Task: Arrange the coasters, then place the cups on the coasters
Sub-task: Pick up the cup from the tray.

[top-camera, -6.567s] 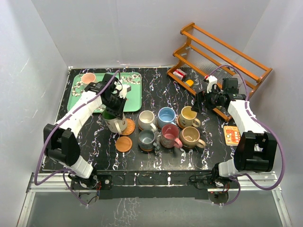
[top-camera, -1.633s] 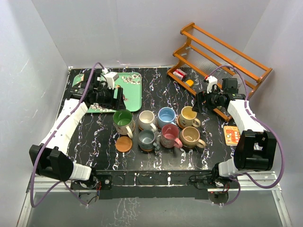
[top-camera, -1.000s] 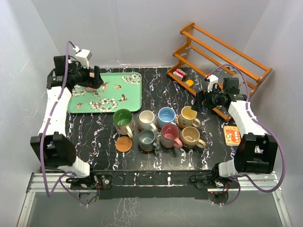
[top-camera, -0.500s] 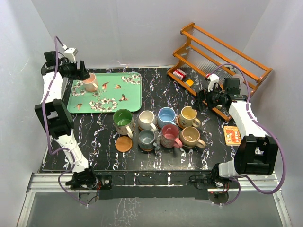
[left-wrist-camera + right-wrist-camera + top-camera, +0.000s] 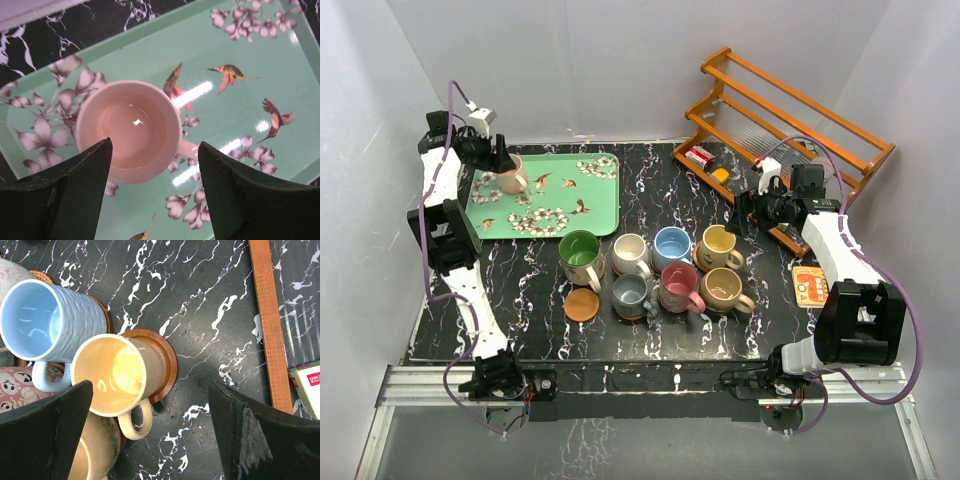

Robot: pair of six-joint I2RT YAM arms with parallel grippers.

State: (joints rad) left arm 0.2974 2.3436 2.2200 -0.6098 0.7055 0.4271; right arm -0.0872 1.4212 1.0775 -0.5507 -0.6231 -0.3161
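Note:
A pink cup (image 5: 129,131) stands upright on the green bird-print tray (image 5: 260,65) at the far left (image 5: 510,174). My left gripper (image 5: 155,145) hangs over it, open, one finger at the cup's near left rim, the other beyond its handle. Green (image 5: 581,255), cream-white (image 5: 630,252), light blue (image 5: 671,244), yellow-cream (image 5: 718,243), grey-teal (image 5: 631,293), rose-pink (image 5: 678,287) and tan (image 5: 722,288) cups stand on coasters mid-table. One tan coaster (image 5: 582,304) lies bare. My right gripper (image 5: 151,387) hovers open above the yellow-cream cup (image 5: 117,375) and its brown coaster (image 5: 167,357).
A wooden rack (image 5: 790,110) fills the back right corner, with a small red-and-white box (image 5: 700,156) at its foot. An orange card (image 5: 809,284) lies by the right arm. White walls close in on the left, back and right.
My left arm left the green cup on its coaster, swung to the tray's far left corner and settled over the pink cup, jaws narrowing. The right arm has barely moved.

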